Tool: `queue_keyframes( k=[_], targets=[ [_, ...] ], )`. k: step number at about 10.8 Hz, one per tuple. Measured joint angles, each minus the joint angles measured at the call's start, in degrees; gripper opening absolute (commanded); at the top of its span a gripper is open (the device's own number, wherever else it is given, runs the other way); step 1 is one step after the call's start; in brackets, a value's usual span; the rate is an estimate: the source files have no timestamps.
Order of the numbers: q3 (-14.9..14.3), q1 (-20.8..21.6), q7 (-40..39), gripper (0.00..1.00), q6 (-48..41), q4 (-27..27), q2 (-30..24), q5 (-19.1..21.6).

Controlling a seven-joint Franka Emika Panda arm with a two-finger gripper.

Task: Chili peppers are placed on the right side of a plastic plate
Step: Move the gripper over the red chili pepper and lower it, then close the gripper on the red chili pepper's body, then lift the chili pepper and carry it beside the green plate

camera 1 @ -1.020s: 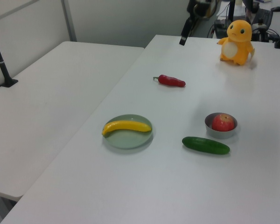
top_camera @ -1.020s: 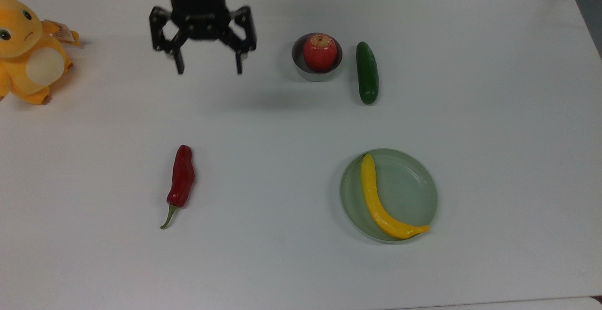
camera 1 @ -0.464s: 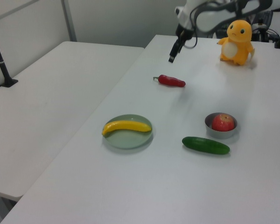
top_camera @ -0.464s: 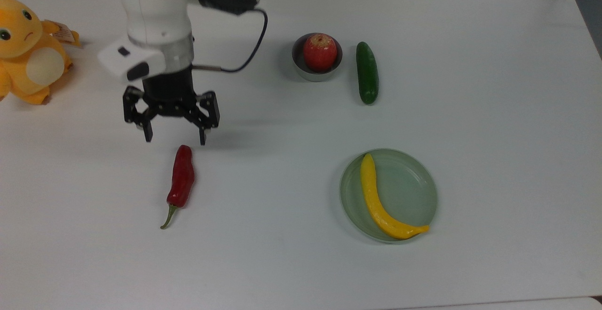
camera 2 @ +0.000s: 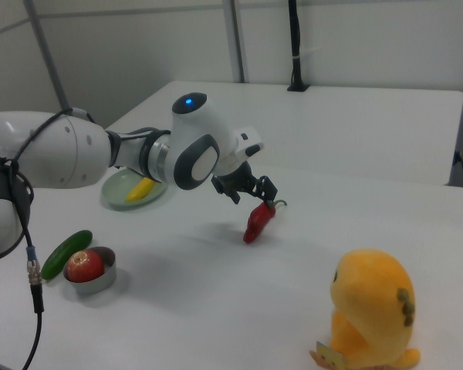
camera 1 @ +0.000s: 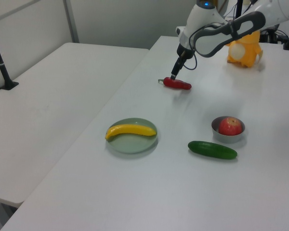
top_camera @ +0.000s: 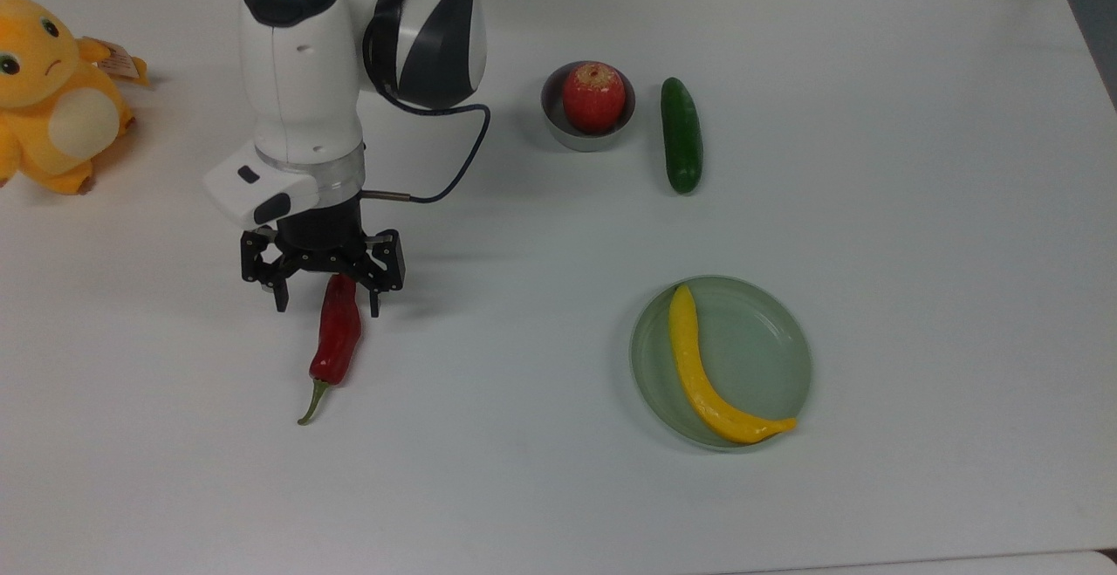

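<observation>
We see the gripper low over the table, its two fingers spread apart and straddling the upper end of the chili in the top view. One fingertip stands on each side of the red body; we cannot tell whether either pad touches it. The chili lies flat on the table, its green stem pointing toward the bottom of the top view. In the left view the gripper comes down on the chili from above, and in the right view the gripper sits just over the chili.

The plate rests well apart from the chili, toward the top view's right, with a yellow fruit curving along its left side and bottom edge. Its upper right part is bare.

Farther up in the top view a bowl holds an apple, and a cucumber lies just beside the bowl. A plush toy sits at the top view's left edge.
</observation>
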Motion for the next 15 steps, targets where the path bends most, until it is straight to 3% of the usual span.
queue_keyframes(
  k=[3,4,10,11,15],
  targets=[
    [0.0,-0.4,0.0,1.0,3.4,0.5,3.0,0.0],
    [0.0,-0.4,0.0,0.92,3.8,0.7,3.8,0.0],
    [0.0,-0.4,0.0,0.04,4.1,1.1,4.8,0.0],
    [0.0,-0.4,0.0,0.0,4.1,1.2,4.8,0.0],
    [0.3,-0.4,-0.1,0.0,4.1,1.4,4.9,0.0]
  ],
)
